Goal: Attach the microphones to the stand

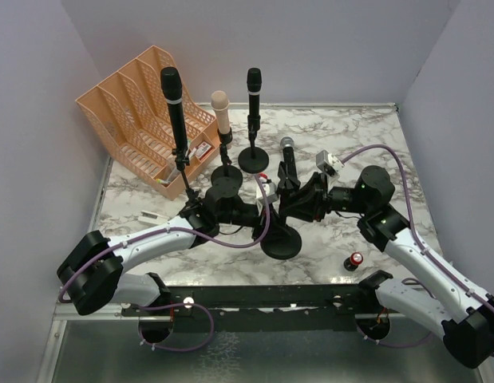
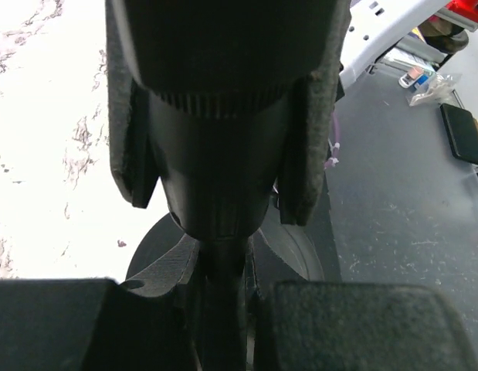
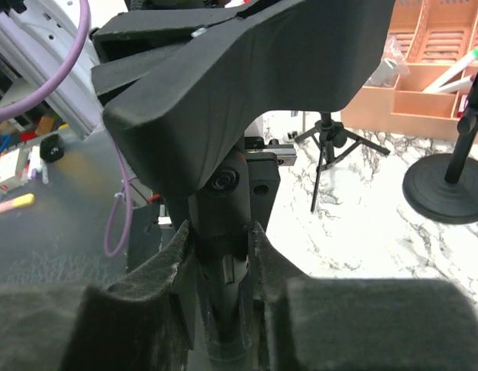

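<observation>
Top external shows us our left pincer [image 1: 261, 209] clenched on the thin stem of the round-based stand [image 1: 282, 242]; beside it, our right pincer [image 1: 294, 196] is at the upper part of the same stand.

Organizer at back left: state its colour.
Peach-orange; the organizer shows best in the top external view.

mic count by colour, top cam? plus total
All-black microphones: 2
Black microphone with silver mesh head: 1
Peach-pink microphone: 1
Total: 4
</observation>
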Controlling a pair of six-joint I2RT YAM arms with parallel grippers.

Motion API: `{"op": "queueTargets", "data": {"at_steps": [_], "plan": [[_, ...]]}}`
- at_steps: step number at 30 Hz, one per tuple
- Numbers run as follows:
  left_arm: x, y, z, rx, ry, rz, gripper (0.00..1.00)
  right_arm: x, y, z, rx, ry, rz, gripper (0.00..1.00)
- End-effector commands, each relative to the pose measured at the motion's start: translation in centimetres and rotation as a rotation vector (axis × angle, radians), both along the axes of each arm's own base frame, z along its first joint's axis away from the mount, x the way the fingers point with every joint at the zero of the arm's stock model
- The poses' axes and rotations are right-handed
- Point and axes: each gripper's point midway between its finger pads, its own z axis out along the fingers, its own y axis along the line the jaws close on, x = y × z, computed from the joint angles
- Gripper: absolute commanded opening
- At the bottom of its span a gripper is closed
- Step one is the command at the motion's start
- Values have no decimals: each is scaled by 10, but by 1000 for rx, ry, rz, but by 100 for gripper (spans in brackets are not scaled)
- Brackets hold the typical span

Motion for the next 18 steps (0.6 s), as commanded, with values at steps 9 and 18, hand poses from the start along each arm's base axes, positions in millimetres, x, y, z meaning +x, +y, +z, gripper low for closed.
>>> {"op": "queueTargets", "data": {"at_steps": [9, 18], "plan": [[65, -2, 34, -72, -61, 370, 0, 81, -27, -10, 48, 253, -583, 56], [81, -1, 29, -58, -34, 461, 0, 85, -13, -16, 14, 291, -611, 51]]}}
